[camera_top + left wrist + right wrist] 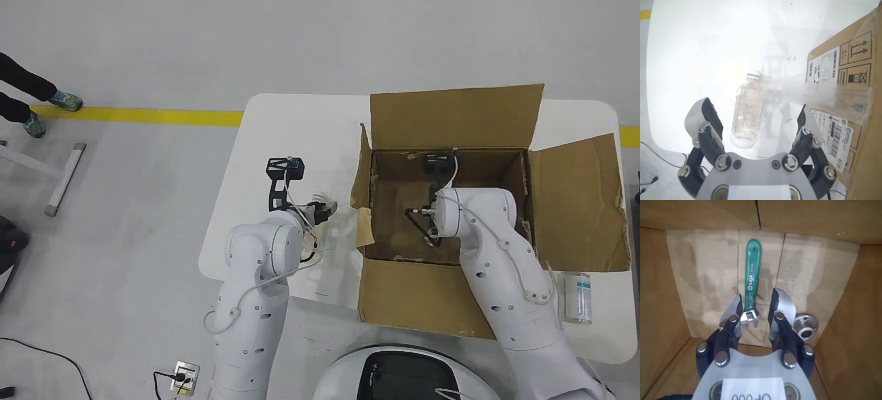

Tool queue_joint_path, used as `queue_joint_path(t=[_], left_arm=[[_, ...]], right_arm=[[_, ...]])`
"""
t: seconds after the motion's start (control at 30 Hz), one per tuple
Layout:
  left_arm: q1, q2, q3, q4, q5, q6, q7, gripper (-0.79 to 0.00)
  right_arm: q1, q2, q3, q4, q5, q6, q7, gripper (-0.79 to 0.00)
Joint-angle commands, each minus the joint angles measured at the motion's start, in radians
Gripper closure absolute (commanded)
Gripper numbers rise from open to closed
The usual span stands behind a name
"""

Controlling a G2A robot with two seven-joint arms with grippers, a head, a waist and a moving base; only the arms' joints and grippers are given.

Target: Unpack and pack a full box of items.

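Two open grippers: your right gripper (757,297) straddles the wrench (751,275) off-centre on the box (848,294) floor, so closing could skid it; left gripper (755,105) hangs over the bottle (747,111) on the surface (696,56).

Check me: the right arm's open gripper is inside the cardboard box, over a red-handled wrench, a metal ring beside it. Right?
Not quite: the right wrist view shows the wrench has a green handle, not red. The rest stands: the open right gripper is inside the cardboard box over it, the metal ring beside.
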Motion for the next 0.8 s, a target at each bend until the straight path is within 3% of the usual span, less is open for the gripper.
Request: queue_joint_path(t=[0.0,0.2,0.77], left_arm=[[0.0,0.0,0.0,0.0,0.0,0.0,0.0,-0.785],[0.0,0.0,0.0,0.0,0.0,0.0,0.0,-0.785],[0.0,0.0,0.0,0.0,0.0,0.0,0.0,-0.785]], right_arm=[[0.014,-0.002,0.0,0.017,0.0,-0.002,0.002,-0.348],[0.036,-0.01,0.006,0.055,0.024,-0.01,0.01,-0.379],[0.022,-0.016,0.011,0.069,-0.002,-0.01,0.01,-0.336]])
